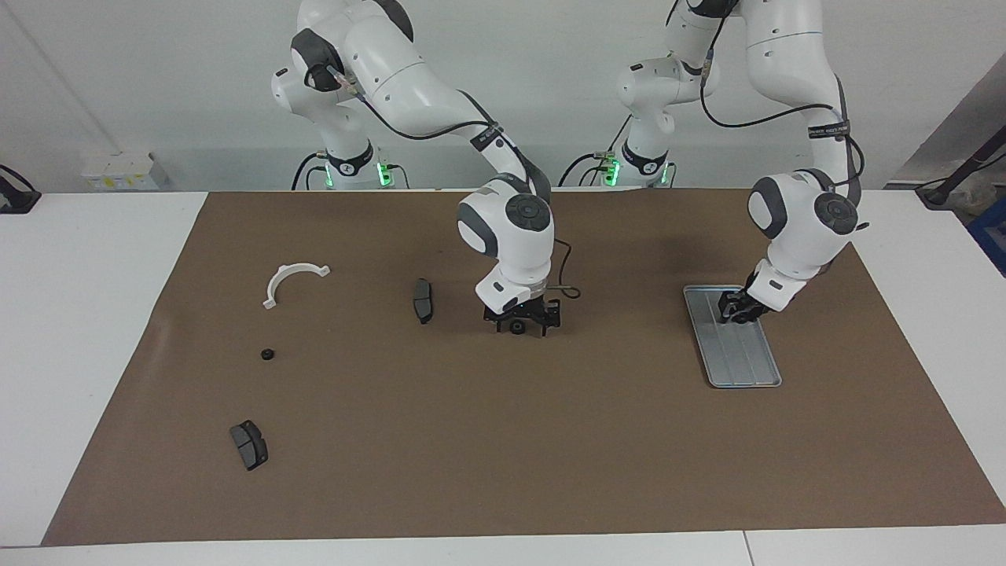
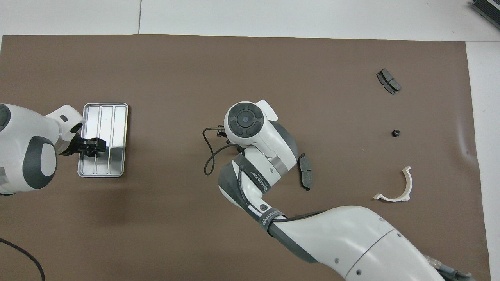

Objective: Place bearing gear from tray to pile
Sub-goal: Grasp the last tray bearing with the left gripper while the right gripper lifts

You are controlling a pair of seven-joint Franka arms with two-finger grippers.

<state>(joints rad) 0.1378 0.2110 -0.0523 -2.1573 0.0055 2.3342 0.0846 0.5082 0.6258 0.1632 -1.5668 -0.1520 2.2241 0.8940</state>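
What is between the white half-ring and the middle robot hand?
One dark curved pad lies between half-ring and right gripper, seen in both views.

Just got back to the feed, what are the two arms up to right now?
The left gripper is down in the tray, at the small black gear there; its grip cannot be judged. The right gripper is low over the middle of the mat, open, straddling another small black gear. The white half-ring bracket, two dark brake pads and a third gear lie toward the right arm's end.
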